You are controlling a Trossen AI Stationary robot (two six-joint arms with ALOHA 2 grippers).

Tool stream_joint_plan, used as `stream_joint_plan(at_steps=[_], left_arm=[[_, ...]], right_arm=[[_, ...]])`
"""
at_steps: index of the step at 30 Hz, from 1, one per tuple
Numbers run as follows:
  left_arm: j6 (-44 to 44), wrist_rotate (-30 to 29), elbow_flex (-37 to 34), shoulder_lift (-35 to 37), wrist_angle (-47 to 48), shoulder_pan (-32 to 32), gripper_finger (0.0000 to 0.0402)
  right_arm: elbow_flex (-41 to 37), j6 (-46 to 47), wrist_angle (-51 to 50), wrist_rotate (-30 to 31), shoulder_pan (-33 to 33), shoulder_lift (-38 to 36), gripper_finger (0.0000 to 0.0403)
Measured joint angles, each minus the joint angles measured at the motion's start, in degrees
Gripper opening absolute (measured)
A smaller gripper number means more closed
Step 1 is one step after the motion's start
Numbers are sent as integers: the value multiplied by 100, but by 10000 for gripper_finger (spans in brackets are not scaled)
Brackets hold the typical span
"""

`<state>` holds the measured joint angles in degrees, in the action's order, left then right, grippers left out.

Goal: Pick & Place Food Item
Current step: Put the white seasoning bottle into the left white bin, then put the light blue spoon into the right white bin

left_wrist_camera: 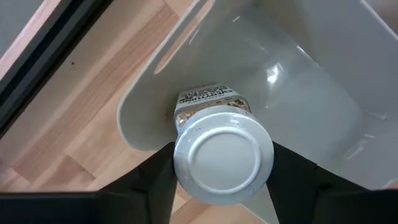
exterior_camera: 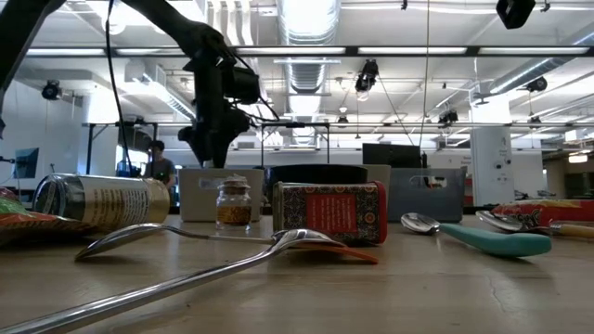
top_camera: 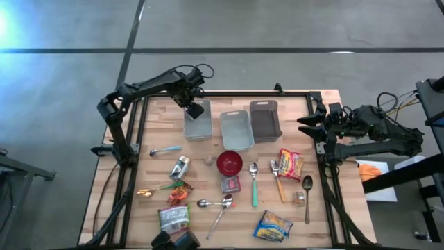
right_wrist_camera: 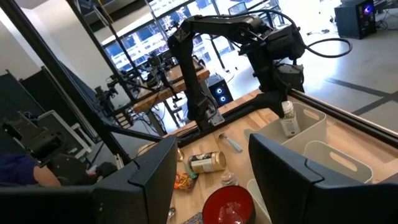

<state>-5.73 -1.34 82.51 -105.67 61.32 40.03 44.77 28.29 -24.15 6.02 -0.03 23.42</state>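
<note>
My left gripper [top_camera: 195,110] points down over the far end of the leftmost pale bin [top_camera: 198,126]. It is opening to let go of a small jar [left_wrist_camera: 214,102] with a white lid and a printed label. The right wrist view shows the jar [right_wrist_camera: 286,119] under the gripper at the bin's rim [right_wrist_camera: 311,121]. My right gripper [top_camera: 305,125] waits open and level at the table's right edge, holding nothing. My left gripper is letting go of the jar's white lid [left_wrist_camera: 222,155], one finger [left_wrist_camera: 149,186] at each of two opposite sides of the lid. The fingers come from above, pointing down. The jar is upright below them, over the bin's end wall [left_wrist_camera: 143,118].
A second pale bin [top_camera: 236,130] and a dark bin [top_camera: 264,119] stand to the right of the first. Nearer lie a red bowl [top_camera: 229,163], a can [top_camera: 180,167], a red box [top_camera: 230,183], several spoons and snack packets [top_camera: 291,164].
</note>
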Motion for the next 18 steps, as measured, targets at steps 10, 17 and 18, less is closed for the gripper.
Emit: stream_joint_plan(at_steps=[10, 17, 18], left_arm=[[-56, -18, -6, -45, 37, 4, 355], [-73, -8, -4, 174, 44, -2, 361], [-65, 3, -4, 265, 44, -8, 360]], right_arm=[[0, 24, 3, -1, 0, 0, 196], [0, 4, 1, 0, 0, 0, 196], [0, -2, -1, 0, 0, 0, 196]])
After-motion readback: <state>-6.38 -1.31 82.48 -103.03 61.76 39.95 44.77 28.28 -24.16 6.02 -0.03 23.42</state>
